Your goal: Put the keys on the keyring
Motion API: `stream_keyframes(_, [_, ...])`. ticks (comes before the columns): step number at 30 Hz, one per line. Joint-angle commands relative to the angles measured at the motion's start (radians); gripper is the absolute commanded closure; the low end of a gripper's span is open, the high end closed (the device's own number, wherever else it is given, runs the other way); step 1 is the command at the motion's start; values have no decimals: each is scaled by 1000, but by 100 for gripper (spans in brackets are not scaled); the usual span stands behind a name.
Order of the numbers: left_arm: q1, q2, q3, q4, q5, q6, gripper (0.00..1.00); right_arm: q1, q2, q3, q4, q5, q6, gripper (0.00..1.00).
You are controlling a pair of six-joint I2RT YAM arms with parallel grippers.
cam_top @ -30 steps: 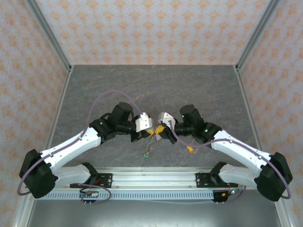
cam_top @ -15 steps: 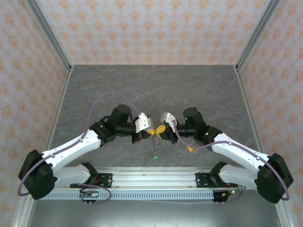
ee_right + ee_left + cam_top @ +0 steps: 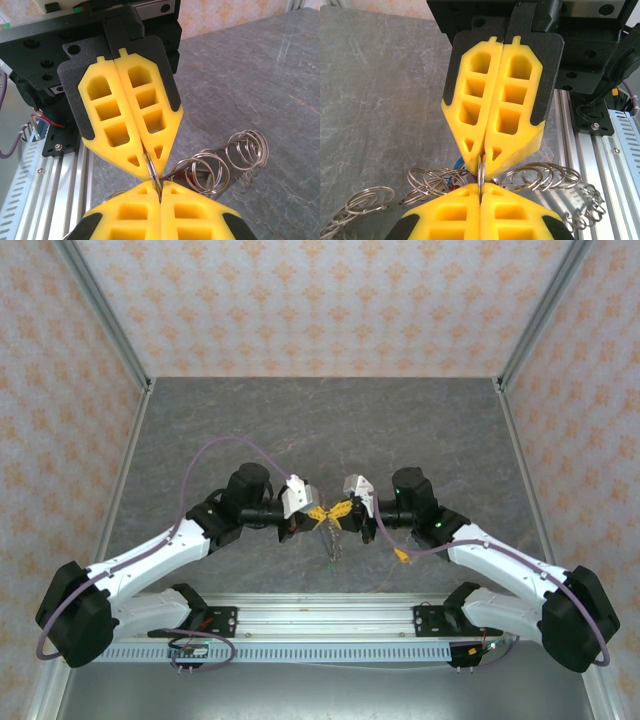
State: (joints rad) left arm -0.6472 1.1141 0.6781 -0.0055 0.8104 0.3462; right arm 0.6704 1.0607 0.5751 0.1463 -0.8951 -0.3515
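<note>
The left gripper [image 3: 317, 512] and right gripper [image 3: 341, 511] meet tip to tip, each clenched on 1 thin loop of the keyring [image 3: 330, 540], whose coils trail toward the table's [image 3: 300, 420] near edge, midway along it.

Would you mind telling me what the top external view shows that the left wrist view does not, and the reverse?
Top external: both arms whole, the left arm and right arm reaching inward from the near rail, and the keyring trailing toward that rail. Left wrist: the close detail, one thin ring of it seen edge-on, pinched from both sides, with more linked rings hanging in the air behind. Shared: the left gripper and right gripper, both shut, tip to tip on the keyring.
</note>
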Motion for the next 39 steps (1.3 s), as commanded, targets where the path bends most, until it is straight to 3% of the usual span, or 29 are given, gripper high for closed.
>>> stream_keyframes(1, [-2,-18,51,-55,-9,64,92,-5,-11,45,-40,-16,-27,100])
stream_keyframes(5, [-11,3,77,-147,-60,125,85,2,4,102,-142,-3,-81,100])
stream_keyframes(17, [-29,24,118,-199,-88,163,80,47,42,191,-263,42,-158,100])
stream_keyframes(24, [-34,36,139,-232,-87,177,85,66,63,230,-317,57,-183,100])
stream_keyframes(28, [-35,44,143,-238,-89,183,100,72,64,234,-323,61,-190,100])
stream_keyframes(34, [-33,25,119,-196,-86,158,100,68,21,184,-278,95,-175,94])
stream_keyframes(39, [-30,-14,64,-57,-28,89,100,36,9,107,-179,25,-113,90])
